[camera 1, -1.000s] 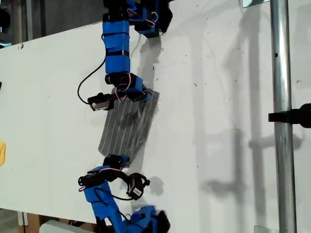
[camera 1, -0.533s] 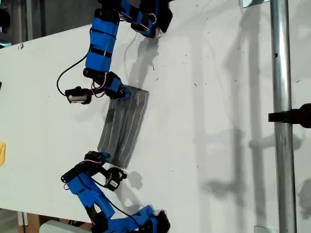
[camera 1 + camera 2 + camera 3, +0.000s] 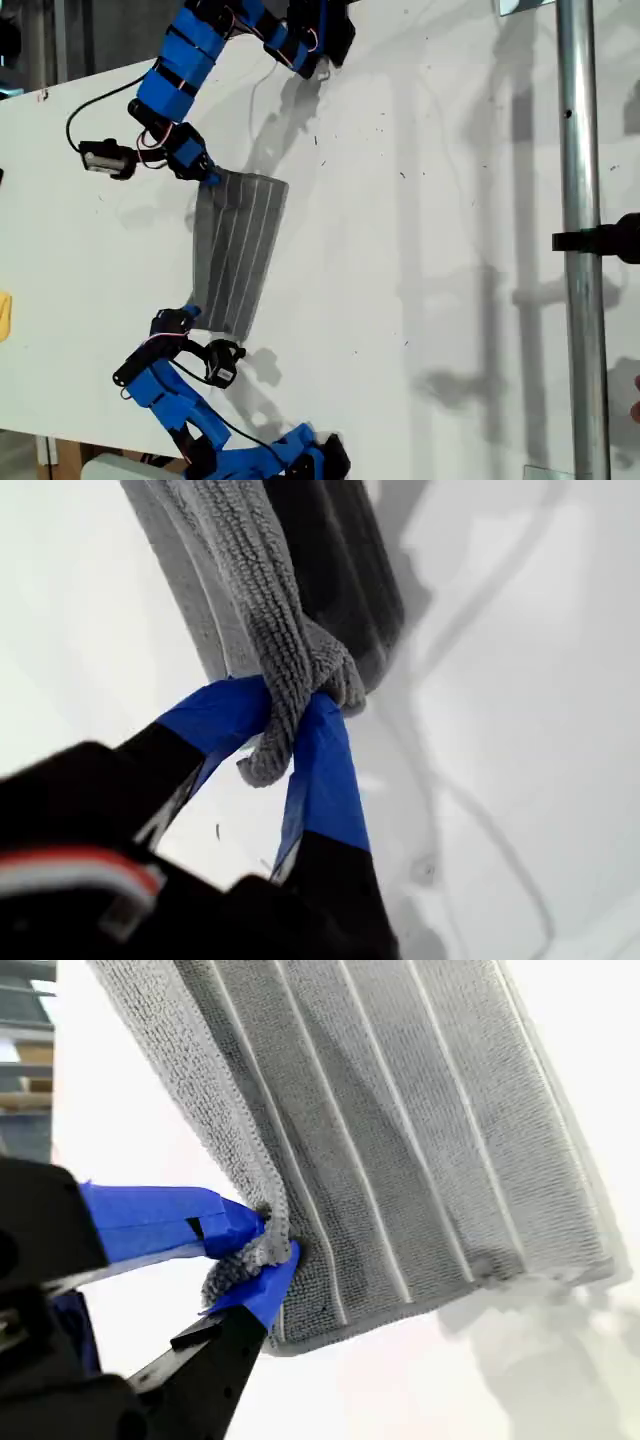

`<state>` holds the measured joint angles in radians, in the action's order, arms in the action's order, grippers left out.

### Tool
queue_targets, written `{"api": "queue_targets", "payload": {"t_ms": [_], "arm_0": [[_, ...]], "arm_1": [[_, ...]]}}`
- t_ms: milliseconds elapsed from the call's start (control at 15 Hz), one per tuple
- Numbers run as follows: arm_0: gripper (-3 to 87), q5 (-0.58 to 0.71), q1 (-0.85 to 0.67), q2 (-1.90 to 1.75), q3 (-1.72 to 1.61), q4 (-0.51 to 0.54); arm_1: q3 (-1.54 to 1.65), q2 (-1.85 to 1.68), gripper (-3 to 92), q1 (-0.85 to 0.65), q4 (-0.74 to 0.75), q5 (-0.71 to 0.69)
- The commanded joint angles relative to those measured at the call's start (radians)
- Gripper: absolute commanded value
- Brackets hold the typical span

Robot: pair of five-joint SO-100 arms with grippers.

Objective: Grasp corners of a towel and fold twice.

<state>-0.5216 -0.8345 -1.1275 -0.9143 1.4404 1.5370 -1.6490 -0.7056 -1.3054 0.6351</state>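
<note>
Held up by one edge, toward 9 o'clock of the exterior view, the towel is stretched lengthwise between two blue arms over the white table, with its pale stripes running from about 12 o'clock to 6 o'clock. One arm reaches in from 12 o'clock of the exterior view and its tip meets the towel's upper corner on the 9 o'clock side. The other arm reaches in from 6 o'clock and its tip meets the lower corner on the same side. The wrist views do not establish which arm is which. The two corners on the 3 o'clock side, the upper one and the lower one, are free of either arm. In the first wrist view, my first gripper is clamped on a bunched corner of the towel. Both blue fingers press the cloth, and a short tuft pokes out behind them. In the second wrist view, my second gripper is pinched tight on another corner, with crumpled fabric squeezed between its blue fingertips. The towel spreads away from this grip as a flat striped sheet, and a second layer shows along the near edge. A small yellow thing lies at the 9 o'clock edge of the exterior view, well apart from the towel. A metal pole crosses the 3 o'clock side from top to bottom.
</note>
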Motion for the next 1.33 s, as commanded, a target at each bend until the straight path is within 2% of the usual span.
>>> {"api": "queue_targets", "payload": {"t_ms": [0,200,400,667,1000,1267], "arm_0": [[-2.9,0.017,-0.038,-0.087,0.035,-0.078],[-2.9,-0.034,-0.058,-0.091,0.003,-0.061],[-2.9,-0.103,-0.083,-0.075,-0.035,0.000],[-2.9,-0.130,-0.095,-0.031,-0.074,0.011],[-2.9,-0.166,-0.091,0.112,-0.048,0.014],[-2.9,-0.184,-0.089,0.221,-0.005,0.083]], "arm_1": [[-0.009,-0.175,-0.3,-0.071,0.043,-0.044],[0.081,-0.215,-0.3,-0.034,0.051,-0.037],[0.296,-0.187,-0.3,0.094,0.189,0.051],[0.440,-0.143,-0.3,0.173,0.311,0.132],[0.515,-0.087,-0.3,0.189,0.376,0.181],[0.554,-0.028,-0.3,0.186,0.405,0.218]]}}
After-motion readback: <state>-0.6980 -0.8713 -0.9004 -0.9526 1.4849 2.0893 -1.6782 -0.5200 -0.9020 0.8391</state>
